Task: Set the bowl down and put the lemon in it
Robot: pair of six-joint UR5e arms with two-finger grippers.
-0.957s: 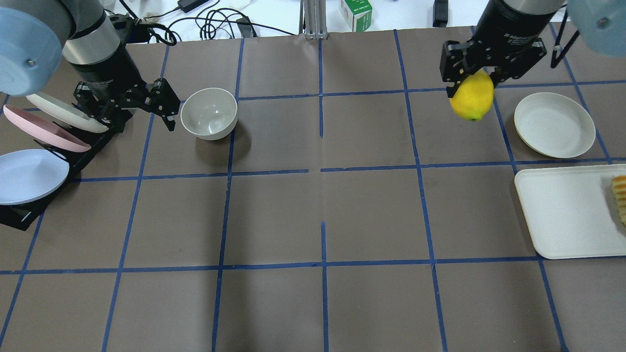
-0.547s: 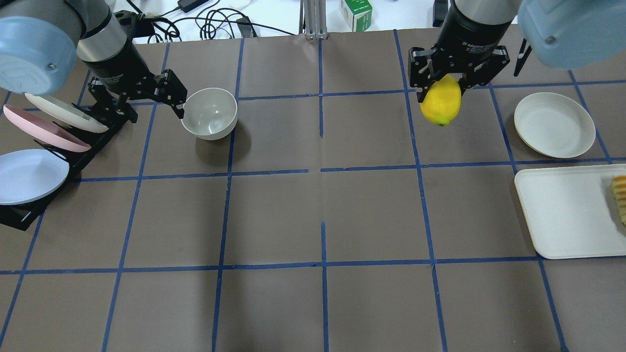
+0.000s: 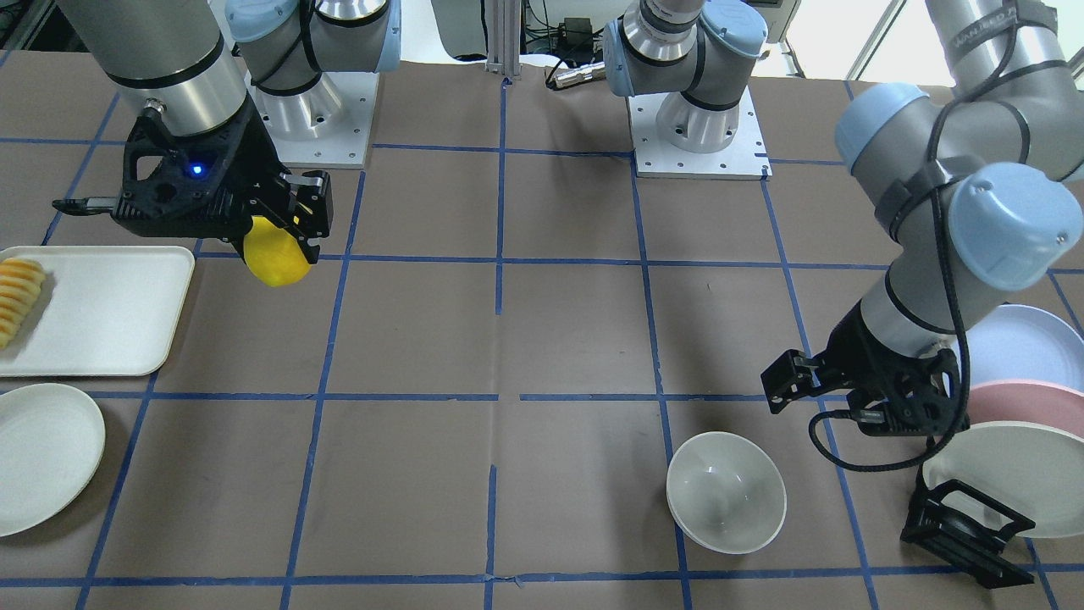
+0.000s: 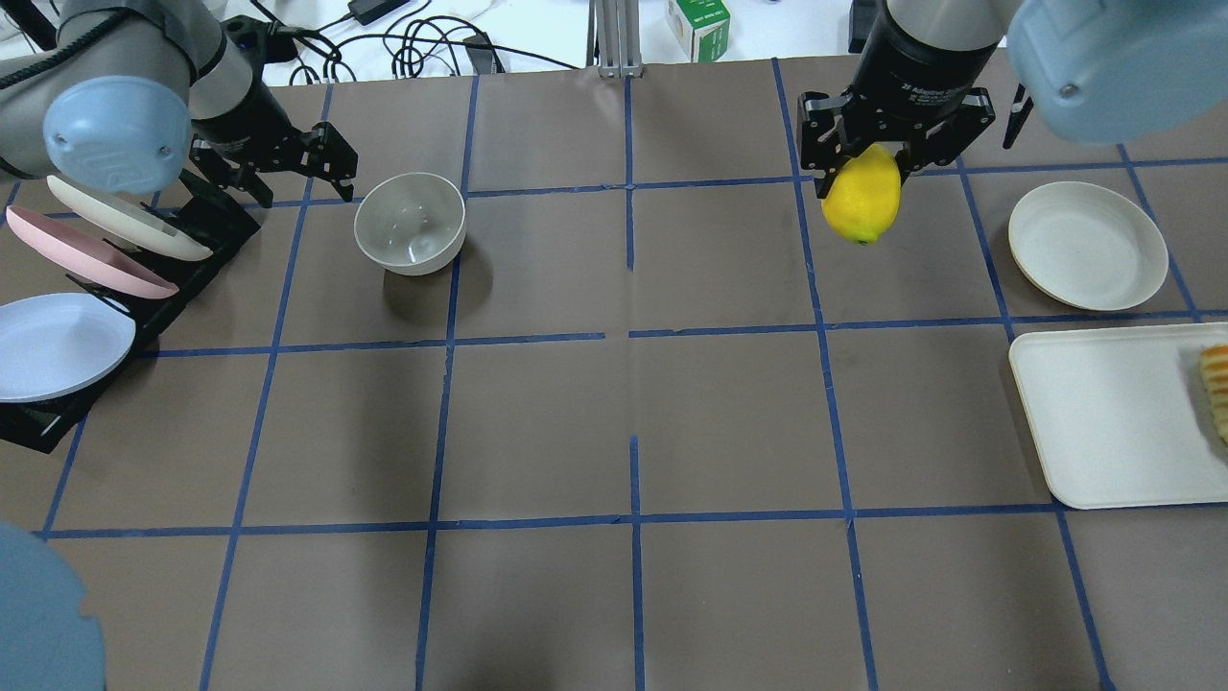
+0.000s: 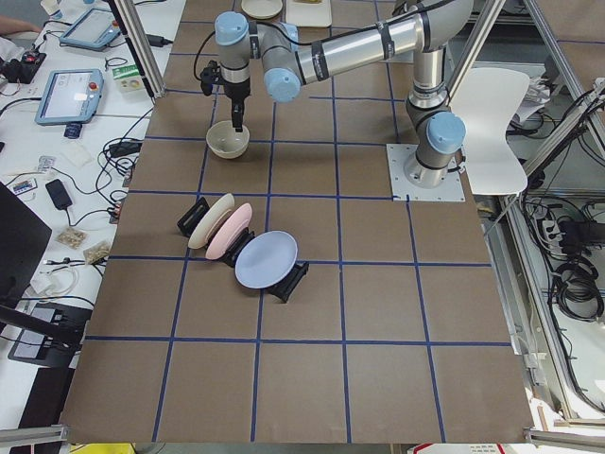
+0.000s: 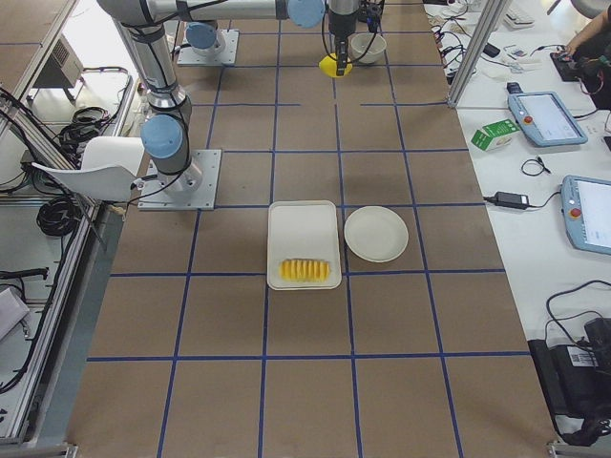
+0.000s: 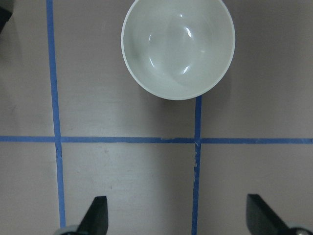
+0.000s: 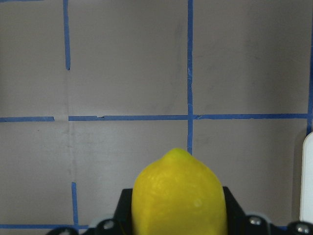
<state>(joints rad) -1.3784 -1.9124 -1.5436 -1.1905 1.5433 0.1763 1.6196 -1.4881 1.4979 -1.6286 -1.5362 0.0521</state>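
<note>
Careful, your right claw [image 4: 865, 178] holds the lemon [image 4: 861, 206] by its top, left claw [image 7: 177, 215] gapes empty; rush to the distant bowl [image 4: 410, 223] and it slips.

Nothing legible for certain. Two short lines of white print on the black collar [image 4: 919, 93] just above the right hand [image 4: 863, 184], too small to read. Pale label on the green carton [image 4: 698, 26] beyond the far edge of the tabletop [image 4: 537, 432], likewise blurred.
</note>
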